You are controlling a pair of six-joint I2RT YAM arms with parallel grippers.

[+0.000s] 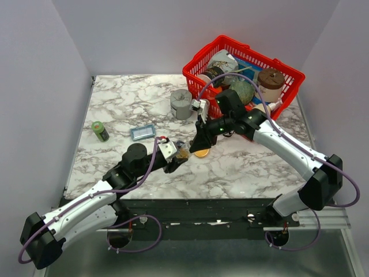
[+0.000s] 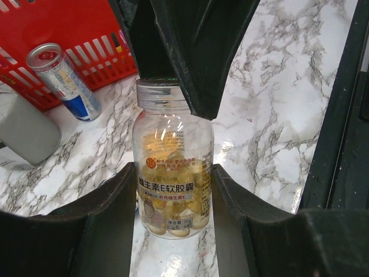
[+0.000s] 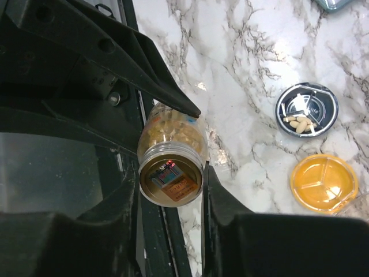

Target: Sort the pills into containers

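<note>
A clear pill bottle full of yellow softgels is held above the table between both grippers. My left gripper is shut on its body. My right gripper is shut on its cap; its fingers reach down over the bottle's top in the left wrist view. The silvery dish with a dark bluish inside holds a few pale pills. The translucent orange dish beside it looks empty. In the top view the orange dish lies under the right gripper, next to the left gripper.
A red wire basket with jars stands at the back right. A grey squat cylinder stands in front of it, and a can shows by the basket. A blue-grey tray and a green can lie to the left.
</note>
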